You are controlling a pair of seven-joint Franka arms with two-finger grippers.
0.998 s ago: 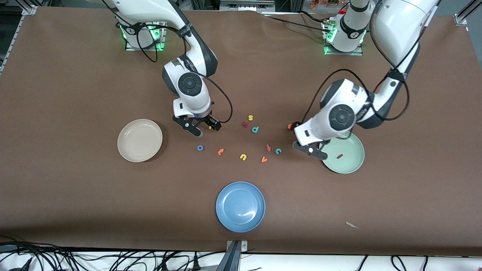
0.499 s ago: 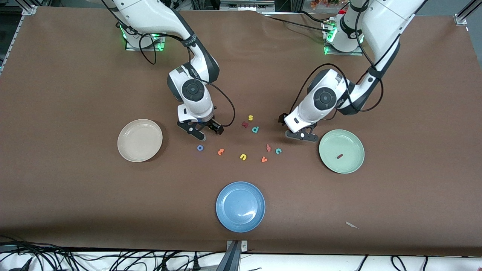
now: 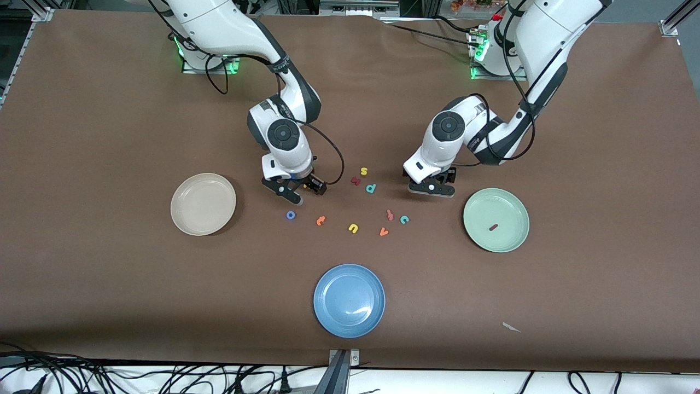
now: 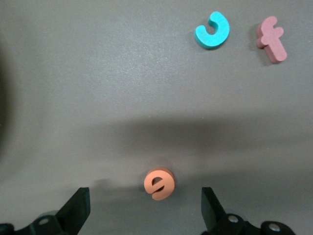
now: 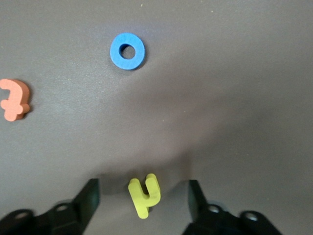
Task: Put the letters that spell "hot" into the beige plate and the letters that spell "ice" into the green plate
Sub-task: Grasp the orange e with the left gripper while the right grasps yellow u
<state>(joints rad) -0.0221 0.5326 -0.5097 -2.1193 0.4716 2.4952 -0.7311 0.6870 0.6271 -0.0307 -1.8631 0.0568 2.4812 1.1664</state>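
The right gripper (image 5: 142, 198) straddles the yellow "h" (image 5: 145, 195), fingers apart, with a bare gap on each side of it. The blue "o" (image 3: 291, 215) and orange "t" (image 3: 321, 220) lie well apart from it. The left gripper (image 4: 144, 210) stands wide around the orange "e" (image 4: 159, 183); the teal "c" (image 4: 213, 30) and pink "f" (image 4: 271, 39) lie clear of its fingers.

The table (image 3: 109, 137) wears a matt brown covering – finely grained in the wrist views. The letters look like soft matt foam: the orange "e" (image 4: 159, 183), the yellow "h" (image 5: 145, 196), the blue "o" (image 5: 127, 51). The blue plate (image 3: 349, 300) is smooth (faintly glossy) – the arms' white shells shiny plastic.
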